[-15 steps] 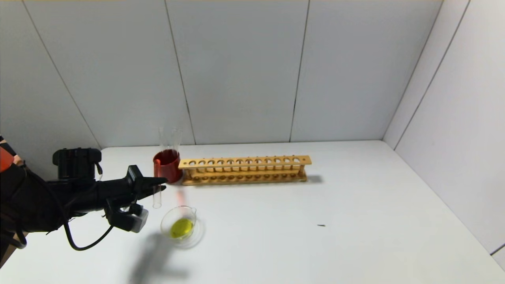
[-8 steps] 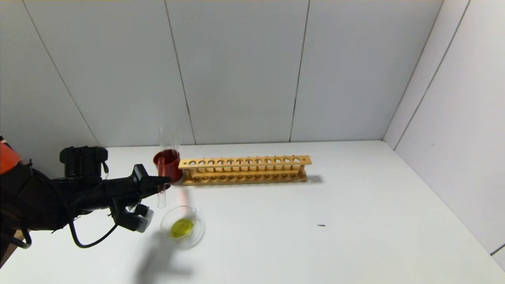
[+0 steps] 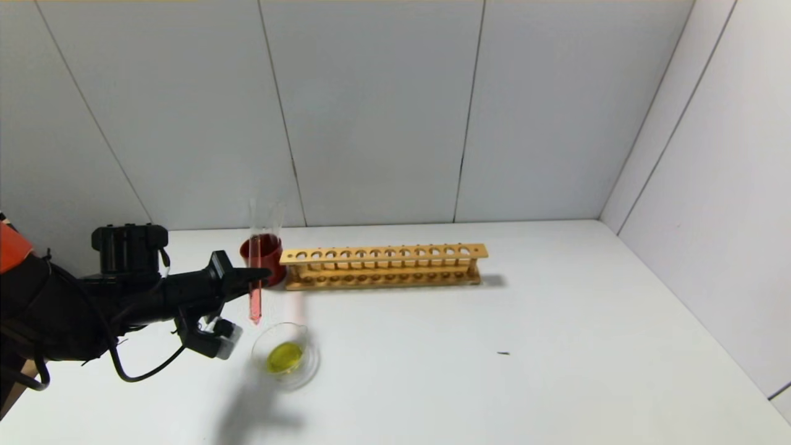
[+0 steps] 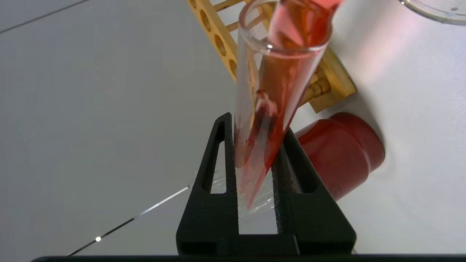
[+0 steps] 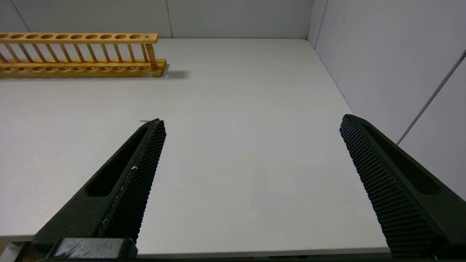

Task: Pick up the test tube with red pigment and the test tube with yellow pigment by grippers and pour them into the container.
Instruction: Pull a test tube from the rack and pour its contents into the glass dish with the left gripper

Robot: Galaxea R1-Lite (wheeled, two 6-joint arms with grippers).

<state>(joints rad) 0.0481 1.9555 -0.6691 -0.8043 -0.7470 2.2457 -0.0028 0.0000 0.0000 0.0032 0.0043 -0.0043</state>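
Observation:
My left gripper (image 3: pixel 262 274) is shut on the test tube with red pigment (image 3: pixel 254 298). It holds the tube around its middle, mouth pointing down, and red liquid fills the tube's lower length. The mouth hangs just above the left rim of the container (image 3: pixel 259 347), a clear dish with yellow liquid in it. In the left wrist view the jaws (image 4: pixel 256 125) clamp the tube (image 4: pixel 280 72), and the dish's rim (image 4: pixel 433 7) shows beyond the mouth. No tube with yellow liquid shows. My right gripper (image 5: pixel 251 123) is open and empty over the table's near right side.
A dark red cup (image 3: pixel 264 254) holding clear tubes (image 3: pixel 262 216) stands just behind the left gripper. The empty wooden rack (image 3: pixel 383 266) lies to its right and also shows in the right wrist view (image 5: pixel 80 54). A small dark speck (image 3: pixel 503 353) lies mid-table.
My left gripper has moved slightly up and right toward the dish. The tube's lower part looked clear before, and red liquid has now run down to its mouth end.

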